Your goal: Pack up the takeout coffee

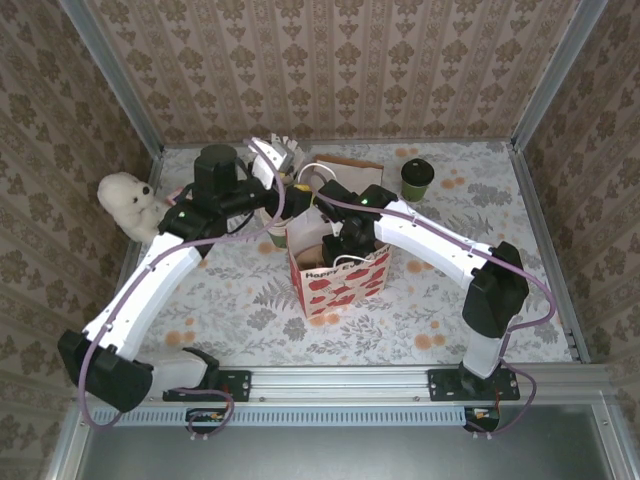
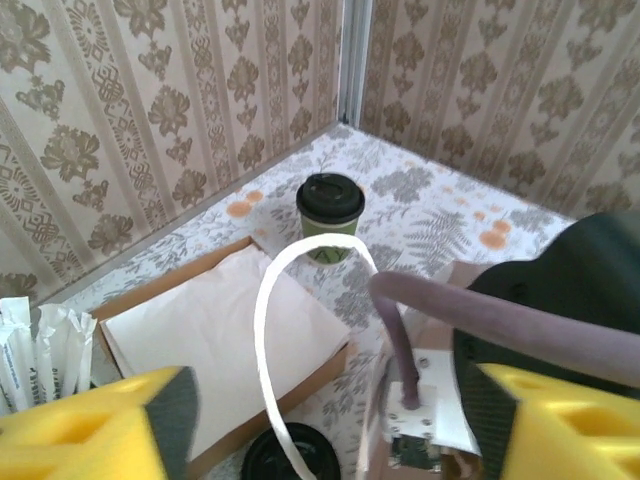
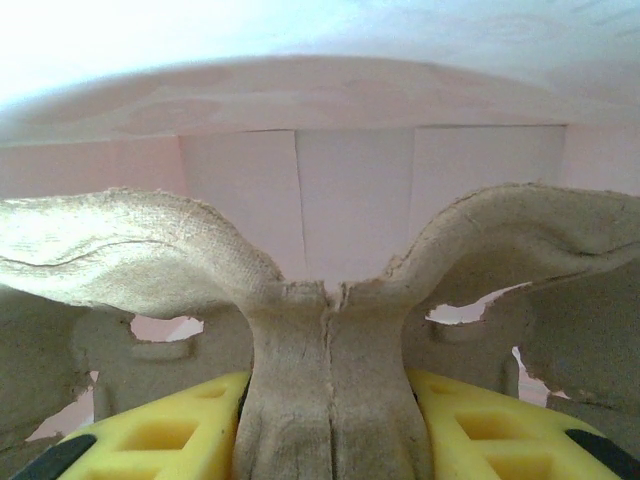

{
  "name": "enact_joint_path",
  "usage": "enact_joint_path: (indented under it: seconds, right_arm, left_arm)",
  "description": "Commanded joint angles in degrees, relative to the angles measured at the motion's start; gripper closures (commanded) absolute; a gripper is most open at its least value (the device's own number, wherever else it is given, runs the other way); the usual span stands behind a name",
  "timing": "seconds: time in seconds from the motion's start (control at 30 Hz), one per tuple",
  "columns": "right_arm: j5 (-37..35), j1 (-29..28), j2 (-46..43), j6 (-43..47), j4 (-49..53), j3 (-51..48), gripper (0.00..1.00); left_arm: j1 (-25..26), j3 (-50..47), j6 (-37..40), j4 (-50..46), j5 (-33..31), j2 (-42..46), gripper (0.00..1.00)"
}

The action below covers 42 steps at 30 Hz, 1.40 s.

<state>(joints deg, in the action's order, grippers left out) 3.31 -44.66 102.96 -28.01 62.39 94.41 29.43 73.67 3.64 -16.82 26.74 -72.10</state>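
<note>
Here, pulp carrier [image 3: 330, 390] inside bag [image 1: 340, 282], coffee [image 1: 417, 178] outside.

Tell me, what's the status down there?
Left gripper open, bag handle between its jaws. Right gripper shut on pulp cup carrier inside bag. Takeout coffee lidded, upright on table, untouched. Both grippers crowd bag mouth.

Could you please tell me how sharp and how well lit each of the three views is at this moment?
Top external: evenly lit and sharp throughout, with no glare. Left wrist: the takeout coffee further off is crisp, while the yellow fingertips close to the lens are blurred. Right wrist: the top of the picture is washed out to white, though the pulp carrier below is in focus.
</note>
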Motion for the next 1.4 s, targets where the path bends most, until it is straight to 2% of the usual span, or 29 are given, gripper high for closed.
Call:
enact_joint_path:
  seconds: [0.0, 0.17, 0.33, 0.43, 0.6, 0.73, 0.83, 1.0, 1.1, 1.37]
  right_arm:
    - [-2.32, -0.36, -0.39, 0.11, -0.49, -0.45, 0.58]
    - [-2.44, -0.36, -1.72, -0.23, -1.49, -1.1, 0.58]
    - [-2.04, -0.4, -1.45, 1.99, -2.42, -1.53, 0.58]
    - [-3.33, -0.34, -0.16, 1.49, -0.48, -0.29, 0.58]
    - [-2.67, -0.32, 0.02, 2.26, -0.66, -2.06, 0.58]
    - [-3.01, -0.49, -0.25, 3.48, -0.71, -3.38, 0.58]
    - [-3.83, -0.47, 2.17, 2.68, 2.81, -1.69, 0.58]
    - [-2.58, -0.58, 3.25, 0.07, 2.29, -2.21, 0.58]
    - [-1.84, -0.34, 4.94, 0.05, 3.07, -2.22, 0.57]
    - [-2.09, 0.08, 6.4, 1.71, -1.07, -6.93, 0.57]
  left_arm:
    - [-0.49, 1.28, -1.0, -1.02, -2.37, -0.93, 0.34]
    - [-4.66, -2.21, -3.25, 3.46, 2.88, 0.56, 0.31]
    - [-4.63, 3.38, -2.73, -1.44, 9.73, -5.22, 0.48]
    - [-4.73, 5.22, -3.2, -3.66, 9.21, -8.1, 0.57]
    - [-4.73, 4.32, -4.53, -2.03, 7.22, -7.49, 0.66]
    - [-4.71, 5.53, -7.1, -2.76, 1.88, -8.47, 0.88]
    - [-4.73, 7.27, -10.24, -3.88, 0.42, -9.84, 0.95]
    - [-4.4, 6.62, -14.42, -0.9, 4.82, -10.43, 0.95]
    - [-4.27, 5.85, -16.92, 0.95, 7.0, -10.98, 0.91]
    - [-4.12, 5.87, -17.14, 1.09, 7.41, -11.66, 0.9]
